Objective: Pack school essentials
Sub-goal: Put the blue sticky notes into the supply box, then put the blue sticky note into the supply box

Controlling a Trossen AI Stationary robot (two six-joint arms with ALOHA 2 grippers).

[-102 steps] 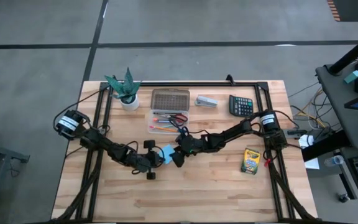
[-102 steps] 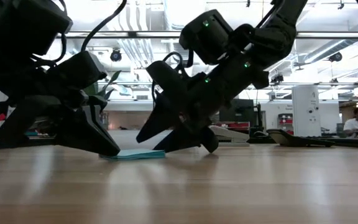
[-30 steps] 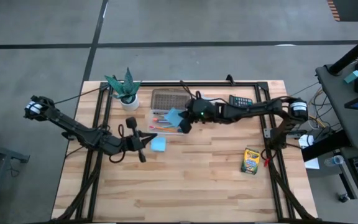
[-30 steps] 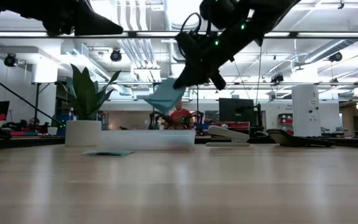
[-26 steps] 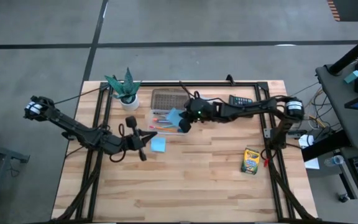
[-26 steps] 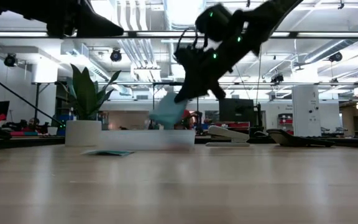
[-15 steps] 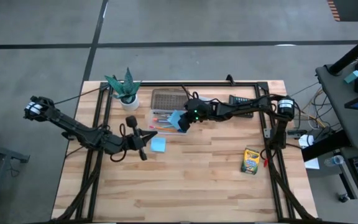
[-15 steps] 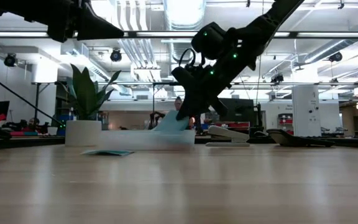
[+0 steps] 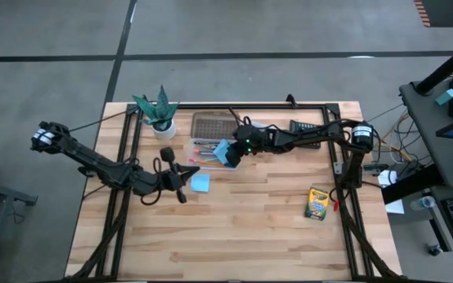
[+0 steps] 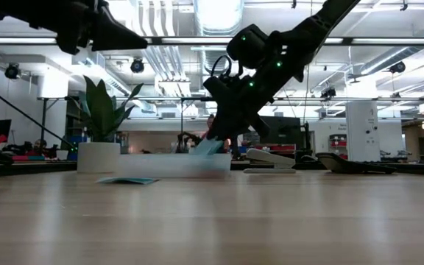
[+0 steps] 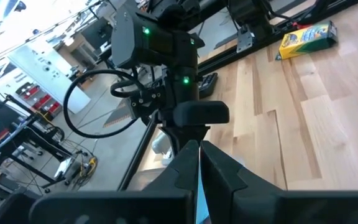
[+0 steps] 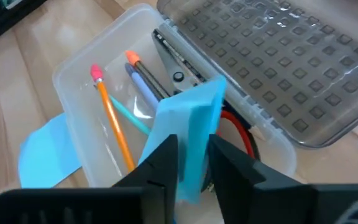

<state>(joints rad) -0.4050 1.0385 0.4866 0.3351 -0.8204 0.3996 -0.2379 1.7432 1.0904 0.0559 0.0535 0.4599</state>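
Note:
My right gripper hangs over the clear plastic box at the table's far middle, shut on a light-blue notepad. In the box lie an orange pencil, other pens and the red-handled scissors. The box's open lid lies behind it. A second light-blue pad lies flat on the table beside the box. My left gripper is shut and holds nothing, raised above the table just left of that pad. The crayon box lies flat at the right. My right gripper pinches the notepad's near end between its two fingers, one on each flat face. The fingers slant down from the table's right side. The pad stands tilted on edge, its free end down inside the box over the scissors and pens.
A potted plant stands at the far left of the box. A black calculator lies at the far right, partly under my right arm. A grey stapler shows right of the box in the low view. A black frame runs along the table's sides.
My right gripper has come down and a little toward the table's left with the notepad, from above the box to its rim. The pad has sunk with it, and its lower end now sits behind the box wall.

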